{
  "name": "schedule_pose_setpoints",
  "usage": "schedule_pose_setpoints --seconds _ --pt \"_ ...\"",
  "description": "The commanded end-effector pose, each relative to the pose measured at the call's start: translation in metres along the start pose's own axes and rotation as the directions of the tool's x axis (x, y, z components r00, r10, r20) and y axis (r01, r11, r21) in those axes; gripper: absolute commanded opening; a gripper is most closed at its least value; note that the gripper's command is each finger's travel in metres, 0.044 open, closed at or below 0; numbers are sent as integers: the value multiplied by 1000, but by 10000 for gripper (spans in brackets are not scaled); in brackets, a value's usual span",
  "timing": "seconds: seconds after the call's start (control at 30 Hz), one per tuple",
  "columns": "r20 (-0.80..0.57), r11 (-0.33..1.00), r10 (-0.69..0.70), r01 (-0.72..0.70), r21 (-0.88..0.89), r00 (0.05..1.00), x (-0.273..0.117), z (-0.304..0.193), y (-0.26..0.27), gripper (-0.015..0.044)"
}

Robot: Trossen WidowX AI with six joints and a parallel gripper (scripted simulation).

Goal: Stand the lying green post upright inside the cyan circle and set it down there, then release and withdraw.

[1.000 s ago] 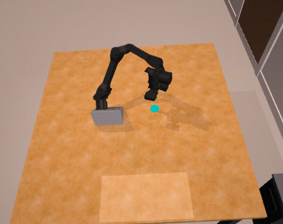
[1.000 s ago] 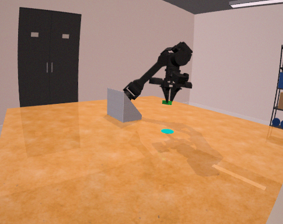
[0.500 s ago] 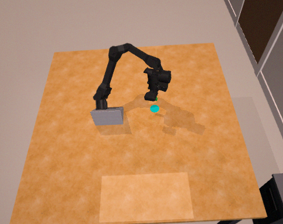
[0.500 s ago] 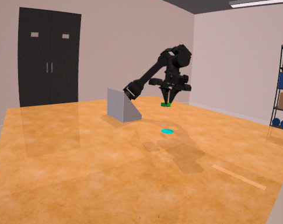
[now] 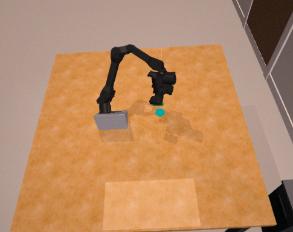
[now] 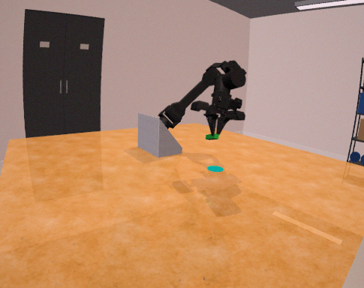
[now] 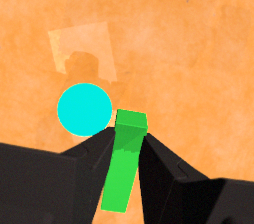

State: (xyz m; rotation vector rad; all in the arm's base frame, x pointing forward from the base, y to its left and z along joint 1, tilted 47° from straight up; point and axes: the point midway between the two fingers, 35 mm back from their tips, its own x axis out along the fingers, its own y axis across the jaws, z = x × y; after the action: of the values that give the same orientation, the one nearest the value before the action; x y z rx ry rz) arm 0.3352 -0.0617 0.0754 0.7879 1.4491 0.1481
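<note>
Gripper (image 5: 156, 103) (image 6: 215, 135) (image 7: 127, 137) holds post (image 5: 158, 104) (image 6: 212, 136) (image 7: 122, 170) crosswise, long axis near level, on the far-edge side of circle (image 5: 160, 112) (image 6: 215, 169) (image 7: 84, 109); uprighting needs wrist rotation.

Lab or workshop; storage rack (image 6: 355, 123); double-door cabinet (image 6: 64, 74).
</note>
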Motion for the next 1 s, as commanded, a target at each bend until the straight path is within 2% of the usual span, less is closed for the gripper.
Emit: schedule_pose_setpoints --seconds 0.0,0.97 --pt "25 1000 -20 20 -1 999 1 1 -1 23" --pt "172 994 -108 110 -4 979 12 4 -5 23"
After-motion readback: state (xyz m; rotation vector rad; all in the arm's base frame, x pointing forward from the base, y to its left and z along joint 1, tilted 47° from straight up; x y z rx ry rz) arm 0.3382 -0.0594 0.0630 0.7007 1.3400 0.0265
